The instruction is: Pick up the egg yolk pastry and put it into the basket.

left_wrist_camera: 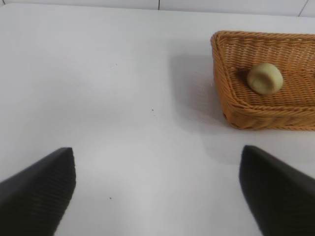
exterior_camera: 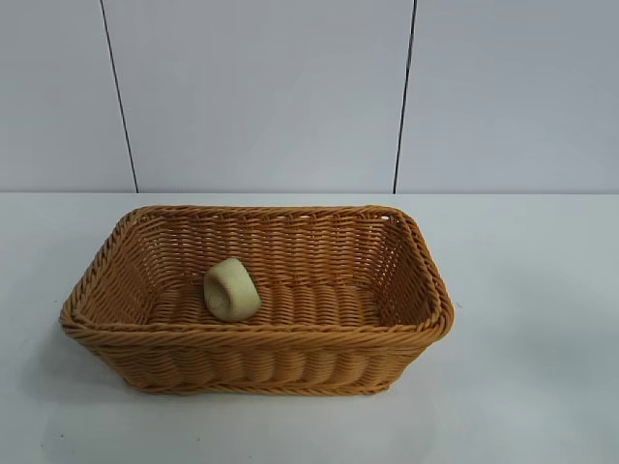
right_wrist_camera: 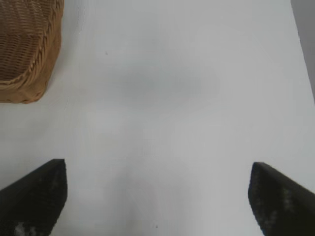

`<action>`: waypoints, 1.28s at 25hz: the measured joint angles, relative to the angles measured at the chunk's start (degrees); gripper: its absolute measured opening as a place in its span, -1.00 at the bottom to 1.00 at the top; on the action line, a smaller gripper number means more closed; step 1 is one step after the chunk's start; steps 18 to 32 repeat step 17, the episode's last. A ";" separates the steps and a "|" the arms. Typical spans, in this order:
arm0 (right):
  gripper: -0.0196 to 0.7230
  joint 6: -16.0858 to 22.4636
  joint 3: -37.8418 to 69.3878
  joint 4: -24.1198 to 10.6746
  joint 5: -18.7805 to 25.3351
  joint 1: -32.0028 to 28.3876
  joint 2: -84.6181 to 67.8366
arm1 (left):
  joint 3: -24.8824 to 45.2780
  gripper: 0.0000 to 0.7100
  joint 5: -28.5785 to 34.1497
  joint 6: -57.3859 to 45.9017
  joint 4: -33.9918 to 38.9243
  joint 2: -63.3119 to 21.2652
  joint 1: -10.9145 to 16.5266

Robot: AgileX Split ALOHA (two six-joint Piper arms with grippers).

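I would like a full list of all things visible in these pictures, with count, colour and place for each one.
basket: 1, golden-brown wicker, on the table, centre of the exterior view.
egg yolk pastry: 1, pale yellow-cream, inside the basket, on its floor toward the left-arm side.
table: 1, white, under everything.
wall panels: pale grey with dark seams, behind the table.
left gripper: 1, black fingers, open, over bare table beside the basket.
right gripper: 1, black fingers, open, over bare table, basket corner nearby.
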 joint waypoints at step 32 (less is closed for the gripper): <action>0.92 0.00 0.00 0.50 0.01 0.11 -1.07 | 0.00 0.96 0.00 0.00 -0.06 0.00 0.00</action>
